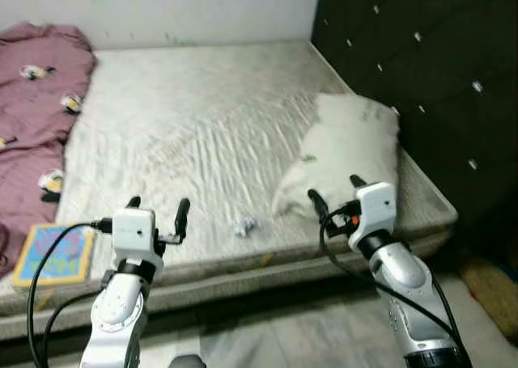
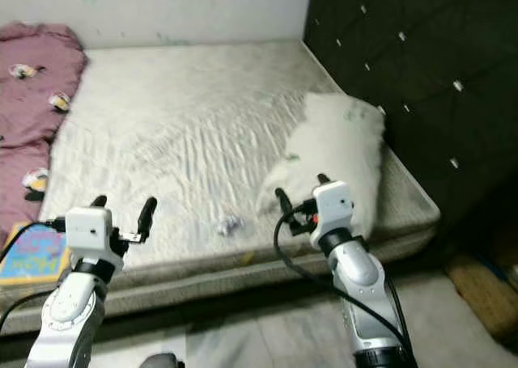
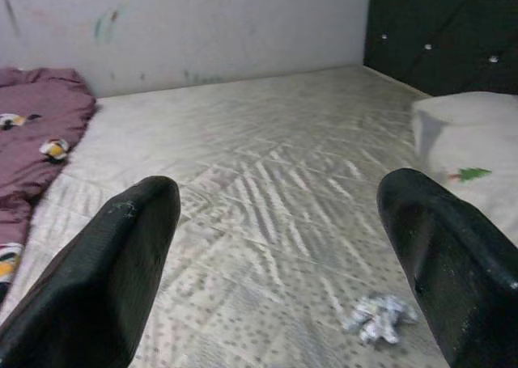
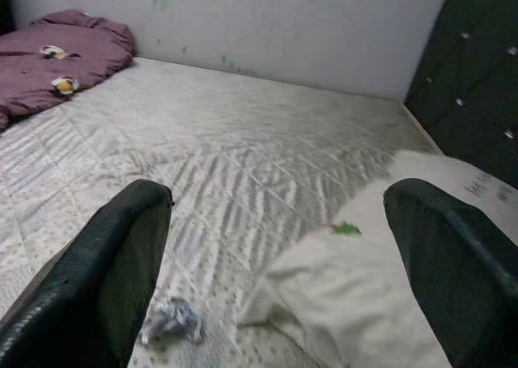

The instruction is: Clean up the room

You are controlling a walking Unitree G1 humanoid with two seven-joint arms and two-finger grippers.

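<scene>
A bare mattress (image 1: 202, 125), pale and quilted with a fine dotted pattern, lies on a bed that runs up to a white wall, with a dark tufted headboard (image 1: 421, 69) along its right side. Near the front edge of the mattress sits a small crumpled wad of paper (image 1: 244, 226), whitish-grey, creased and balled up, lying alone on the fabric between the two arms. In the left wrist view the wad (image 3: 379, 318) shows shiny folds and lies closer to that pincer's right finger than to its left.

A white pillow (image 1: 344, 150) with a small green mark rests on the right part of the mattress, tilted toward the headboard, just right of the wad. A maroon blanket (image 1: 32, 101) printed with small cartoon figures is heaped at the left side of the bed. A colourful flat book (image 1: 55, 255) lies at the front left corner, below the blanket.

The left pincer (image 1: 158, 210) hovers over the front edge of the mattress, its fingers spread wide and holding nothing. The right pincer (image 1: 336, 188) hangs just in front of the pillow's lower edge, fingers likewise wide apart and empty. Grey floor shows below the bed's front edge.
</scene>
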